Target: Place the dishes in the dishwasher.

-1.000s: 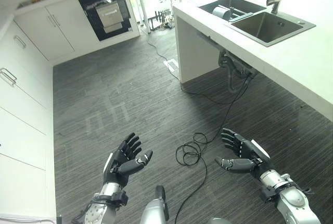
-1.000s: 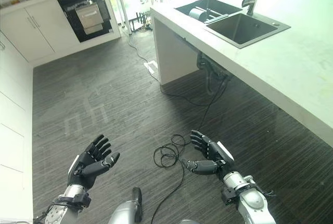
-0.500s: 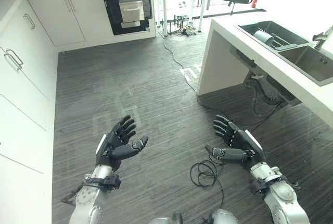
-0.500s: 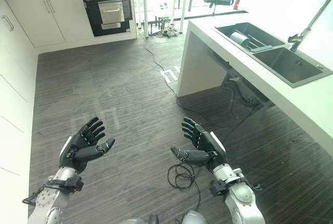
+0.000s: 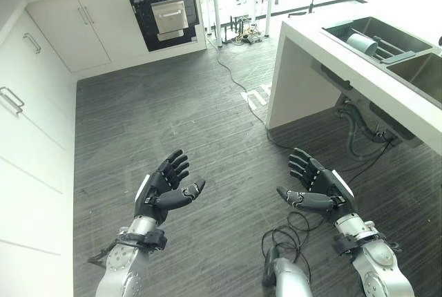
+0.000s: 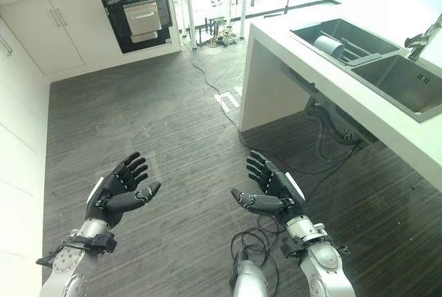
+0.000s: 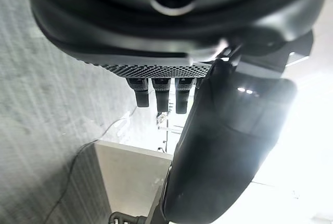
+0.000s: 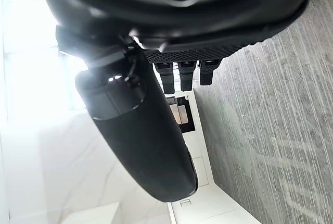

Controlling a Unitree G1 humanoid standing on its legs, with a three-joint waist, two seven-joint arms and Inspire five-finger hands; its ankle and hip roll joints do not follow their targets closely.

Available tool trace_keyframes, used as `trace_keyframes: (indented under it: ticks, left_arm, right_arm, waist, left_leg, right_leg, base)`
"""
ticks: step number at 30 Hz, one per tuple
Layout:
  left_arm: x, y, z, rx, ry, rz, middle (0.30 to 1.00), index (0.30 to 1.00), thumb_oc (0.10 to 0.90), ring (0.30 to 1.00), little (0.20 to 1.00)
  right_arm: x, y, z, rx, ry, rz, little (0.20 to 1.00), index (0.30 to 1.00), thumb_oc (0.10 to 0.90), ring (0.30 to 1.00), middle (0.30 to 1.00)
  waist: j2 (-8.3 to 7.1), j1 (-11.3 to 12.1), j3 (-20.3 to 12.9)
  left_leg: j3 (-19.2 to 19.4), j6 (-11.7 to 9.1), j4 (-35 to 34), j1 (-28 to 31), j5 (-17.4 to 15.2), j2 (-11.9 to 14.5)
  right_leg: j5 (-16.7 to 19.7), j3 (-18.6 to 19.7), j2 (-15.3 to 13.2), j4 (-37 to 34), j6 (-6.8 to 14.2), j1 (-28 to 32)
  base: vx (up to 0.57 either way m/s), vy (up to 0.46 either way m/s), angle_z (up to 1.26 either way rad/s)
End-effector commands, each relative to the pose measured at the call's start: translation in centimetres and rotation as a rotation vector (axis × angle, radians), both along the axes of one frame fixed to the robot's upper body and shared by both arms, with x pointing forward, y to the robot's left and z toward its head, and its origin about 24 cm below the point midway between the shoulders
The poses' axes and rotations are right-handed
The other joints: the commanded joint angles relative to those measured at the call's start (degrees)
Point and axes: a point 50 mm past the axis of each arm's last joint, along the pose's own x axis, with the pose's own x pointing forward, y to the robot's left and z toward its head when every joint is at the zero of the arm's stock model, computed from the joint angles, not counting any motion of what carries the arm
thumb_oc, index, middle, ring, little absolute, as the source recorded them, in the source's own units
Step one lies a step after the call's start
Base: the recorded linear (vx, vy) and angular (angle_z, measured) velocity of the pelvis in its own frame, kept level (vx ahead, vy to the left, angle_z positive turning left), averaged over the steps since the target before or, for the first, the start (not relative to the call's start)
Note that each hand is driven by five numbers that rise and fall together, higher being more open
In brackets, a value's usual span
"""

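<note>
Since a second ago my view has swung, bringing the dishwasher (image 5: 168,15) nearer centre at the far wall; I judge I am walking as I turn. My left hand (image 5: 163,190) and right hand (image 5: 319,188) stay spread, palms facing, holding nothing. The dishes, a pale cylindrical item (image 5: 362,44) and rack, lie in the sink basin (image 5: 378,36) at the counter's far end.
</note>
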Motion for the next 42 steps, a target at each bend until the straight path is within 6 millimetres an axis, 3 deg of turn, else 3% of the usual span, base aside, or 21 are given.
trace_keyframes:
  ticks: [1,3,5,6,9,11,13,15,16,17,19,21,24,28,33,34,36,37,39,41,42]
  left_arm:
    - [1.7,-0.5,6.6,0.043,-0.326,-0.080,0.900,0.900,0.800,0.900,0.900]
    - [1.8,-0.9,7.1,0.043,-0.363,-0.093,0.900,0.900,0.800,0.900,0.900]
    - [1.9,-1.2,8.4,0.048,-0.454,-0.082,0.900,0.900,0.800,0.900,0.900]
    - [1.8,-1.3,8.9,0.043,-0.484,-0.076,0.900,0.900,0.800,0.900,0.900]
    - [1.1,-1.3,9.8,0.036,-0.562,-0.052,0.900,0.900,0.800,0.900,0.900]
    - [0.8,-1.2,10.3,0.024,-0.604,-0.039,0.900,0.900,0.800,0.900,0.900]
    - [0.5,-0.9,10.7,0.008,-0.623,-0.033,0.900,0.900,0.800,0.900,0.900]
    - [0.2,-0.6,10.9,0.007,-0.637,-0.026,0.900,0.900,0.800,0.900,0.900]
    - [0.0,-0.3,10.9,-0.001,-0.642,-0.025,0.900,0.900,0.800,0.900,0.900]
    - [-0.2,-0.1,10.9,-0.019,-0.645,-0.025,0.900,0.900,0.800,0.900,0.900]
    - [-0.7,0.2,10.7,-0.048,-0.655,-0.015,0.900,0.900,0.800,0.900,0.900]
    - [-0.9,0.3,10.7,-0.059,-0.667,-0.012,0.900,0.900,0.800,0.900,0.900]
    - [-1.0,0.4,10.9,-0.049,-0.691,-0.003,0.900,0.900,0.800,0.900,0.900]
    - [0.1,0.4,12.0,-0.005,-0.702,-0.019,0.900,0.900,0.800,0.900,0.900]
    - [0.4,0.4,12.6,0.040,-0.702,-0.042,0.900,0.900,0.800,0.900,0.900]
    - [0.5,0.3,12.7,0.045,-0.702,-0.047,0.900,0.900,0.800,0.900,0.900]
    - [0.4,0.2,12.7,0.048,-0.701,-0.049,0.900,0.900,0.800,0.900,0.900]
    - [0.4,0.1,12.7,0.049,-0.699,-0.050,0.900,0.900,0.800,0.900,0.900]
    - [0.1,-0.1,12.6,0.059,-0.703,-0.049,0.900,0.900,0.800,0.900,0.900]
    - [0.0,-0.2,12.8,0.054,-0.704,-0.053,0.900,0.900,0.800,0.900,0.900]
    - [0.1,-0.2,12.9,0.048,-0.704,-0.063,0.900,0.900,0.800,0.900,0.900]
  right_arm:
    - [1.2,-0.2,6.1,0.003,-0.330,-0.013,0.900,0.900,0.800,0.900,0.900]
    - [1.3,-0.4,6.8,-0.015,-0.359,-0.003,0.900,0.900,0.800,0.900,0.900]
    - [1.3,-0.8,7.6,-0.046,-0.392,0.020,0.900,0.900,0.800,0.900,0.900]
    - [1.4,-0.8,7.8,-0.058,-0.396,0.033,0.900,0.900,0.800,0.900,0.900]
    - [1.2,-0.8,8.4,-0.079,-0.425,0.058,0.900,0.900,0.800,0.900,0.900]
    - [1.2,-0.8,8.7,-0.052,-0.433,0.047,0.900,0.900,0.800,0.900,0.900]
    - [1.5,-0.7,9.0,-0.034,-0.438,0.037,0.900,0.900,0.800,0.900,0.900]
    - [1.6,-0.4,9.1,-0.038,-0.442,0.044,0.900,0.900,0.800,0.900,0.900]
    - [1.5,-0.2,9.1,-0.042,-0.444,0.044,0.900,0.900,0.800,0.900,0.900]
    - [1.3,-0.1,9.1,-0.052,-0.446,0.056,0.900,0.900,0.800,0.900,0.900]
    - [1.0,-0.2,9.3,-0.077,-0.460,0.071,0.900,0.900,0.800,0.900,0.900]
    - [0.6,-0.4,9.6,-0.074,-0.470,0.073,0.900,0.900,0.800,0.900,0.900]
    - [0.4,-0.7,10.1,-0.062,-0.479,0.067,0.900,0.900,0.800,0.900,0.900]
    - [-0.4,-1.2,10.2,-0.021,-0.487,0.026,0.900,0.900,0.800,0.900,0.900]
    - [-0.5,-1.4,9.8,0.036,-0.498,-0.039,0.900,0.900,0.800,0.900,0.900]
    - [-0.4,-1.1,9.5,0.036,-0.499,-0.047,0.900,0.900,0.800,0.900,0.900]
    - [-0.4,-0.9,9.4,0.036,-0.501,-0.051,0.900,0.900,0.800,0.900,0.900]
    - [-0.4,-0.7,9.3,0.042,-0.504,-0.056,0.900,0.900,0.800,0.900,0.900]
    - [-0.4,-0.3,9.2,0.049,-0.508,-0.059,0.900,0.900,0.800,0.900,0.900]
    - [-0.5,-0.5,9.3,0.052,-0.508,-0.071,0.900,0.900,0.800,0.900,0.900]
    - [-0.6,-1.0,9.5,0.055,-0.511,-0.083,0.900,0.900,0.800,0.900,0.900]
  waist:
    - [-1.74,-2.08,-5.95]
    - [-0.81,-2.53,-6.35]
    - [-1.01,-2.42,-6.67]
    - [-1.67,-2.17,-6.65]
    - [-3.13,-1.04,-5.23]
    - [-4.05,0.08,-3.96]
    - [-4.19,0.79,-3.50]
    - [-3.11,0.90,-3.39]
    - [-1.01,1.02,-3.05]
    - [-0.27,1.19,-3.17]
    - [0.39,1.98,-3.75]
    - [0.72,2.29,-3.90]
    - [0.79,2.25,-4.42]
    - [0.18,1.31,-6.08]
    - [-1.04,1.45,-6.35]
    - [-0.54,1.55,-6.37]
    - [0.14,1.43,-6.20]
    - [0.80,1.33,-5.79]
    - [1.59,0.76,-4.88]
    - [1.15,0.23,-4.53]
    - [0.50,0.06,-4.51]
  left_leg:
    - [-3.03,-2.00,3.35,-4.77,-2.64,1.71]
    - [-1.65,-3.69,3.35,-2.78,1.72,3.62]
    - [0.28,-7.58,3.35,-0.28,16.24,4.85]
    - [0.79,-8.52,5.04,-0.24,19.86,4.54]
    - [-0.56,-10.22,21.10,-8.50,23.37,5.20]
    - [-1.55,-8.07,24.04,-16.66,20.56,5.57]
    - [-0.65,-6.89,17.72,-17.12,19.12,5.69]
    - [0.43,-6.90,3.37,-14.65,20.07,6.45]
    - [-2.15,-7.41,3.35,-18.67,15.86,8.55]
    - [-4.88,-7.86,3.35,-21.08,14.14,8.97]
    - [-9.21,-9.07,3.35,-24.86,14.68,9.26]
    - [-9.55,-9.70,3.35,-26.52,15.93,10.08]
    - [-9.65,-9.24,3.35,-27.11,14.32,10.67]
    - [-9.40,-6.87,3.35,-23.52,11.23,7.87]
    - [-10.70,-3.44,3.35,-21.30,8.93,3.71]
    - [-11.49,-2.20,3.35,-20.55,8.19,2.49]
    - [-12.15,-1.59,3.35,-19.72,7.77,2.03]
    - [-12.35,-1.03,3.35,-18.96,7.39,1.74]
    - [-11.45,-0.48,3.35,-17.58,6.55,1.62]
    - [-10.40,-0.65,3.35,-17.28,6.46,1.33]
    - [-9.78,-0.85,3.35,-17.07,6.33,1.07]
  right_leg:
    - [1.18,0.38,-0.82,-5.22,11.65,2.60]
    - [-0.74,-0.10,0.74,-5.22,9.98,4.21]
    - [-4.20,0.53,2.31,-5.22,7.13,6.83]
    - [-5.06,1.11,2.18,-5.22,6.47,7.56]
    - [-7.42,3.14,2.91,-5.22,4.15,10.67]
    - [-8.04,4.63,3.28,-5.22,3.93,12.37]
    - [-8.73,6.48,4.07,-5.22,4.54,13.10]
    - [-9.34,8.46,5.51,-5.22,5.52,13.86]
    - [-10.21,9.35,7.64,-5.22,6.31,14.86]
    - [-10.81,10.39,8.46,-5.22,6.56,15.34]
    - [-11.56,12.17,9.64,-5.22,6.39,15.90]
    - [-12.80,12.53,10.02,-5.22,6.28,17.20]
    - [-13.40,11.76,8.28,-5.22,7.08,18.46]
    - [-12.18,10.29,4.56,-5.22,9.63,20.12]
    - [-3.88,8.71,1.49,-5.22,11.93,22.01]
    - [0.19,8.27,1.68,-5.22,11.91,22.96]
    - [3.23,7.77,2.07,-4.60,11.78,23.18]
    - [4.34,7.41,2.33,1.18,11.50,21.72]
    - [3.69,7.08,4.39,10.69,10.52,15.76]
    - [1.54,6.07,6.83,8.03,9.69,13.11]
    - [0.59,3.71,7.31,2.29,9.54,13.60]
  base:
    - [0.27,-0.210,-0.30]
    - [0.33,-0.238,-0.50]
    - [0.39,-0.305,-0.44]
    - [0.27,-0.260,-0.58]
    - [0.23,-0.213,-0.65]
    - [0.23,-0.098,-0.43]
    - [0.25,0.047,-0.59]
    - [0.31,0.186,-0.92]
    - [0.36,0.307,-1.01]
    - [0.34,0.342,-0.82]
    - [0.29,0.262,-0.46]
    - [0.25,0.246,-0.54]
    - [0.24,0.289,-0.43]
    - [0.29,0.339,0.11]
    - [0.25,0.266,0.46]
    - [0.23,0.263,0.15]
    - [0.17,0.231,0.05]
    - [0.14,0.231,0.06]
    - [0.15,0.232,-0.06]
    - [0.18,0.083,-0.13]
    - [0.23,-0.012,-0.07]
